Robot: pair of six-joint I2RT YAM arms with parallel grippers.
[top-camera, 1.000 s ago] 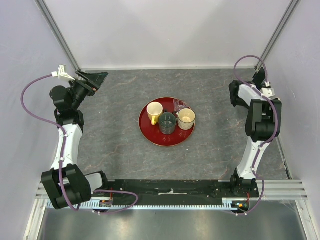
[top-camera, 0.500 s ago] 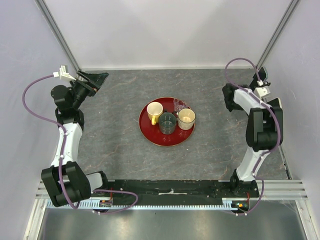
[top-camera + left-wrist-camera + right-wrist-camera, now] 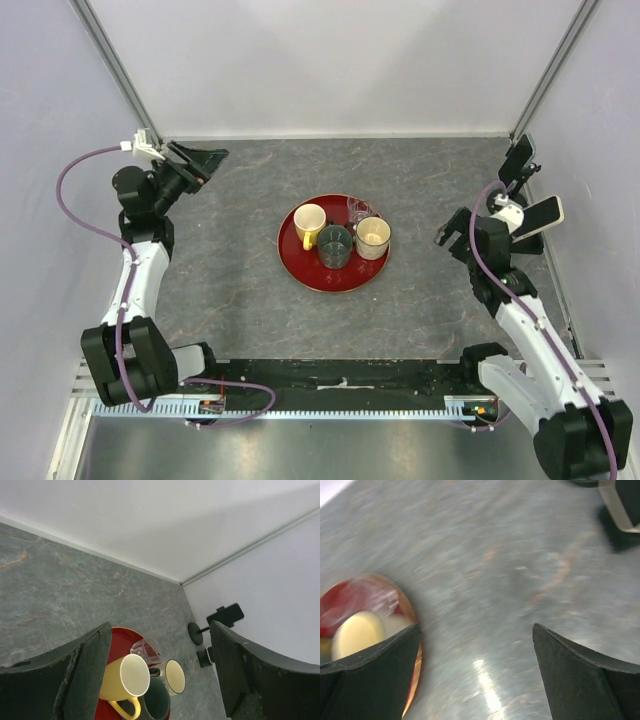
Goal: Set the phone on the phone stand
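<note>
While aloft, left arm (image 3: 140, 280), fingers (image 3: 85, 665) apart.

The left claw (image 3: 203, 160) and right claw (image 3: 446, 233) are both raised, each with fingers spread wide.

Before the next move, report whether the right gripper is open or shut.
Open. The right gripper shows its fingers wide apart in the wrist view, only table between them.

Pale walls (image 3: 330, 60) enclose a grey marbled tabletop (image 3: 230, 290), metal posts (image 3: 112, 62) in the corners.
</note>
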